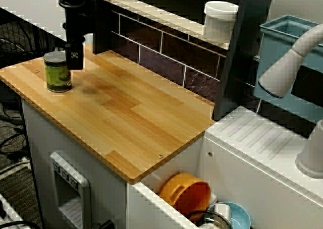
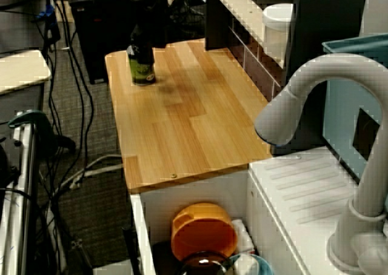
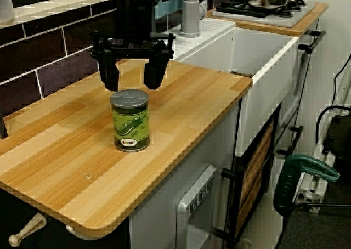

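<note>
A green pickle can (image 3: 130, 120) with a silver lid stands upright on the wooden counter (image 3: 181, 101), near its far end. My black gripper (image 3: 131, 86) hangs open just behind the can, one finger (image 3: 110, 73) to each side, and holds nothing. In the view from the sink side, the gripper (image 1: 74, 57) overlaps the can (image 1: 57, 71) at its upper right. In the view over the faucet, the gripper (image 2: 140, 46) partly hides the can (image 2: 142, 68). Whether a finger touches the can I cannot tell.
A dark tiled backsplash with a shelf runs along the counter's back, and a white jar (image 1: 220, 19) stands on the shelf. Beyond the counter are a sink with an orange bowl (image 1: 184, 193), a grey faucet (image 1: 290, 62) and a blue bin (image 1: 285, 35). A green drill (image 3: 301, 177) lies on a metal frame.
</note>
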You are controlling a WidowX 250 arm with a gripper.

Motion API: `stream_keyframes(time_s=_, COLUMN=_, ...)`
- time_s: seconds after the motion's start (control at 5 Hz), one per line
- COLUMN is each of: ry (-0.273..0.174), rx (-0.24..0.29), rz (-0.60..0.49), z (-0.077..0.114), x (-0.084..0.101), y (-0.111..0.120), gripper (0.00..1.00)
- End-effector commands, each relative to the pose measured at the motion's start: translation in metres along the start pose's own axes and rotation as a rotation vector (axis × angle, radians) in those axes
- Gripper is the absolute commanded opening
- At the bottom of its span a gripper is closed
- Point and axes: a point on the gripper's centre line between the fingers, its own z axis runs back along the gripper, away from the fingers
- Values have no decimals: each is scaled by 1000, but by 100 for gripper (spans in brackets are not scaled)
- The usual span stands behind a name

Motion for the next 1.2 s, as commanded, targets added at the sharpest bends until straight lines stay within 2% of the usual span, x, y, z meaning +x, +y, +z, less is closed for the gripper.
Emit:
stream_keyframes(time_s=0.0, ry=-106, rx=-5, rz=133, z=65, x=-33, y=49, gripper=100)
stream_keyframes(time_s=0.2, ry=-118, rx=-6, rz=156, z=70, x=-44, y=55, gripper=100)
stream_keyframes(time_s=0.4, ry=-91, rx=12, rz=164, z=63, x=-55, y=55, gripper=100)
stream_keyframes(time_s=0.6, ry=-74, rx=14, rz=140, z=53, x=-62, y=49, gripper=100)
stream_keyframes(time_s=1.0, ry=-28, rx=53, rz=103, z=29, x=-72, y=37, gripper=100)
